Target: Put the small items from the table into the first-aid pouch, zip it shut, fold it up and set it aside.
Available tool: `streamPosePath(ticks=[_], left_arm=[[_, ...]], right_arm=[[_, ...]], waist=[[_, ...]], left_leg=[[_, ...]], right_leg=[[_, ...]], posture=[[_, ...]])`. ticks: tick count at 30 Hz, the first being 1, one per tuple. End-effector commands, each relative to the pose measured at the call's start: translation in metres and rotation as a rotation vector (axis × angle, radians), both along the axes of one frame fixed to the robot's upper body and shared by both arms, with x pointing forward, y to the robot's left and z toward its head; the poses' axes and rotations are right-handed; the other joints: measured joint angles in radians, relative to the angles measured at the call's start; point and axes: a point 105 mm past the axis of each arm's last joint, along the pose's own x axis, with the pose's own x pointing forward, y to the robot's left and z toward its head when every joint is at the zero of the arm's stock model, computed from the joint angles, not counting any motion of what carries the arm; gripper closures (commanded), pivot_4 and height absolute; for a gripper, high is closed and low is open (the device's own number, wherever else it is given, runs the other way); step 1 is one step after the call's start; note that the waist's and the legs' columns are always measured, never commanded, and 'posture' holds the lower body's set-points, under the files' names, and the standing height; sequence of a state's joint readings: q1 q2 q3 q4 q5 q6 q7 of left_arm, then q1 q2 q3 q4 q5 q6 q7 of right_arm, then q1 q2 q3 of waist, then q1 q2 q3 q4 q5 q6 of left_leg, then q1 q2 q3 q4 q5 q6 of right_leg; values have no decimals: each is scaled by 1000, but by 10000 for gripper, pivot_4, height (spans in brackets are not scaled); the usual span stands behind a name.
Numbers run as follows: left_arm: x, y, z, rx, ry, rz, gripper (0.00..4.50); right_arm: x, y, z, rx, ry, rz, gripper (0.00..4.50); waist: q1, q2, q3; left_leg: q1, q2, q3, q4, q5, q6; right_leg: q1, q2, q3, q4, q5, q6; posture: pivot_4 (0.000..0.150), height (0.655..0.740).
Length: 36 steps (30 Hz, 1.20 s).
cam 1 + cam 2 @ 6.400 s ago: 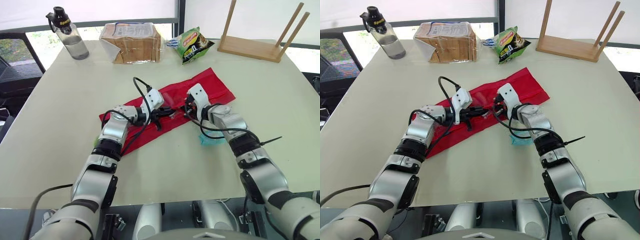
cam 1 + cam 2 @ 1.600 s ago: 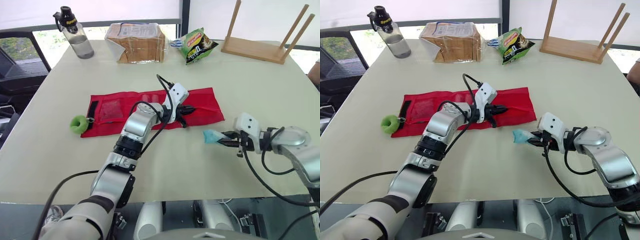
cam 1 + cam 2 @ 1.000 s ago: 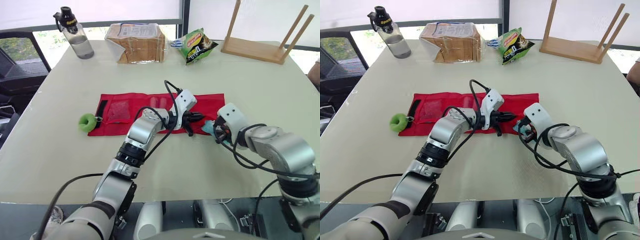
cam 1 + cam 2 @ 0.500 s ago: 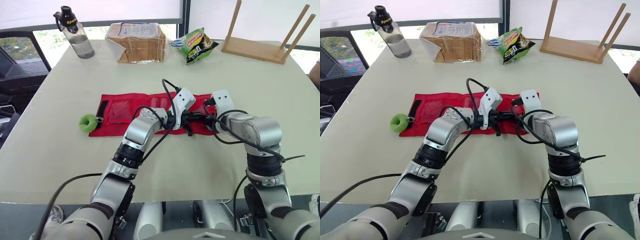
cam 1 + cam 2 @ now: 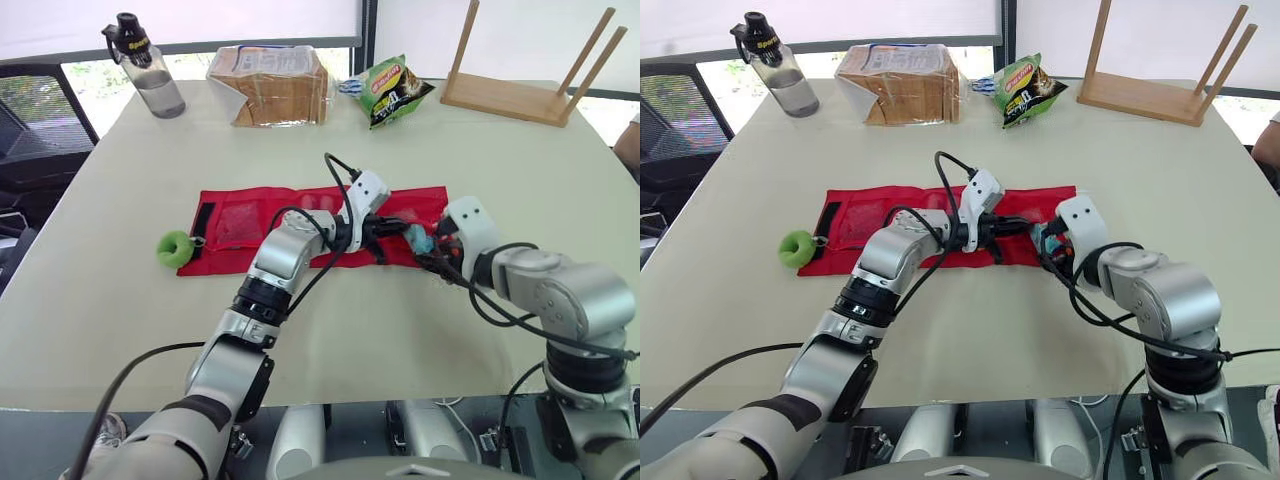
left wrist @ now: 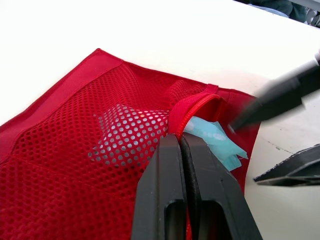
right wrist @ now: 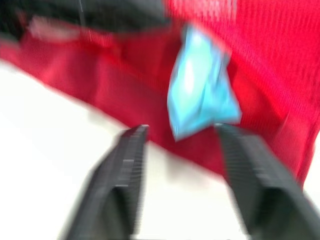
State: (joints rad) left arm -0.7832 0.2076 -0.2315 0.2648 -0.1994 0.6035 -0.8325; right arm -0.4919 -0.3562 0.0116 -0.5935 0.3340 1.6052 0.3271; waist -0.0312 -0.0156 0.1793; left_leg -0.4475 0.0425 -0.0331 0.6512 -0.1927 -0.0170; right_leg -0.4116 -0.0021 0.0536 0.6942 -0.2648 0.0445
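The red mesh pouch point(image 5: 215, 250) is laid out flat and fully unfolded on the tabletop point(image 5: 140, 150), long side running left to right, with a black strap point(image 5: 203, 218) at its left end. A green roll point(image 5: 176, 248) sits on the tabletop just off that left end, right by the corner. Over at the right end the zipper edge is pulled up, pinched in the closed jaws of the left gripper point(image 6: 180, 137). A light-blue packet point(image 6: 215, 142) pokes partway out of that open mouth. Something pale point(image 6: 127, 135) shows through the mesh beside it.
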Motion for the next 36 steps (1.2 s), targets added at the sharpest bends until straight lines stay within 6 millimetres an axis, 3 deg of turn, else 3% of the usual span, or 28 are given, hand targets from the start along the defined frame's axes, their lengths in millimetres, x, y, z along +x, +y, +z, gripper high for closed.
streamPosePath(ticks=[1, 2, 10, 17, 20, 22, 24, 25, 27, 28, 31, 32, 33, 34, 36], left_arm=[[-3, -6, 15, -31, -48, -27, 45000], [-4, -6, 15, -29, -47, -30, 45000], [-11, -8, 8, -11, -33, -57, 45000], [-11, -8, 4, 8, -41, -57, 45000], [-8, -6, 1, 24, -52, -42, 45000], [-5, -5, -2, 36, -73, -27, 45000], [-7, -4, 0, -2, -64, -39, 45000], [-7, -1, 4, -39, -63, -30, 45000], [-8, 4, 8, -73, -61, -11, 39003], [-11, 9, 11, -100, -50, -11, 35898], [-26, 31, 21, -161, -52, -16, 22536], [-34, 40, 24, -183, -55, -28, 16321], [-41, 49, 26, -195, -49, -22, 12996], [-46, 56, 27, -203, -42, -18, 11382], [-59, 78, 23, -176, -29, 10, 1802]], right_arm=[[-1, -1, 11, 17, -60, 7, 40376], [1, -1, 8, 17, -61, 1, 44322], [38, 9, -6, -5, -130, -22, 44322], [71, 28, 11, 73, -252, 7, 44322], [70, 28, 13, 91, -273, 39, 44322], [59, 30, 15, 155, -288, 95, 44322], [36, 23, 18, 216, -248, 187, 44322], [23, 18, 20, 221, -240, 235, 38769], [6, 10, 24, 218, -232, 286, 32231], [-2, 2, 29, 239, -221, 292, 26342], [-14, -25, 40, 278, -193, 246, 12751], [-14, -35, 42, 287, -184, 217, 6460], [-12, -43, 44, 294, -176, 179, 2583], [-9, -50, 44, 299, -167, 151, 1074], [0, -62, 41, 296, -134, 79, 0]], waist=[[-3, 0, 0], [-4, 0, 0], [-8, 0, 0], [-10, 0, 0], [-7, 0, 0], [-4, 0, 0], [1, 0, 0], [-1, 0, 0], [-3, 2, 1], [-7, 1, 1], [-14, 1, 1], [-13, 1, 1], [-13, 1, 1], [-15, 1, 1], [-16, 1, 1]], left_leg=[[0, 0, 0, 0, 0, 0], [0, 0, 0, 0, 0, 0], [0, 0, 0, 0, 0, 0], [0, 0, 0, -1, 0, 0], [0, 0, 0, -2, 0, 0], [0, 0, 1, -1, 0, 0], [0, 0, 1, -1, 0, 0], [-1, 0, 0, -1, 0, 0], [-1, 0, 0, -1, 0, 0], [0, 0, 1, -1, 0, 0], [1, 0, 0, -2, 0, 0], [2, 1, 0, -2, 0, 0], [2, 2, 0, -2, 0, 0], [2, 2, 0, -2, 0, 0], [3, 2, 3, -3, 0, 0]], right_leg=[[0, 0, 0, 0, 0, 0], [0, 0, 0, 0, 0, 0], [0, 0, 0, 0, 0, 0], [0, 1, 0, 0, 0, 0], [0, 0, 0, -1, 0, 0], [0, 0, 0, -2, 0, 0], [0, 0, 0, -1, 0, 0], [0, 0, 0, -2, 0, 0], [0, 0, 0, -2, 0, 0], [0, 0, 0, -2, 0, 0], [0, 1, 1, 0, 0, 0], [0, 1, 1, 0, 0, 0], [0, 1, 1, 0, 0, 0], [0, 1, 1, 0, 0, 0], [0, 2, 3, -1, 0, 0]], posture=[[1500, 7400], [1500, 7400], [1500, 7400], [1500, 7400], [1500, 7400], [1500, 7400], [1500, 7400], [1500, 7400], [1500, 7400], [1500, 7400], [1500, 7400], [1500, 7400], [1500, 7400], [1500, 7400], [1500, 7400]])
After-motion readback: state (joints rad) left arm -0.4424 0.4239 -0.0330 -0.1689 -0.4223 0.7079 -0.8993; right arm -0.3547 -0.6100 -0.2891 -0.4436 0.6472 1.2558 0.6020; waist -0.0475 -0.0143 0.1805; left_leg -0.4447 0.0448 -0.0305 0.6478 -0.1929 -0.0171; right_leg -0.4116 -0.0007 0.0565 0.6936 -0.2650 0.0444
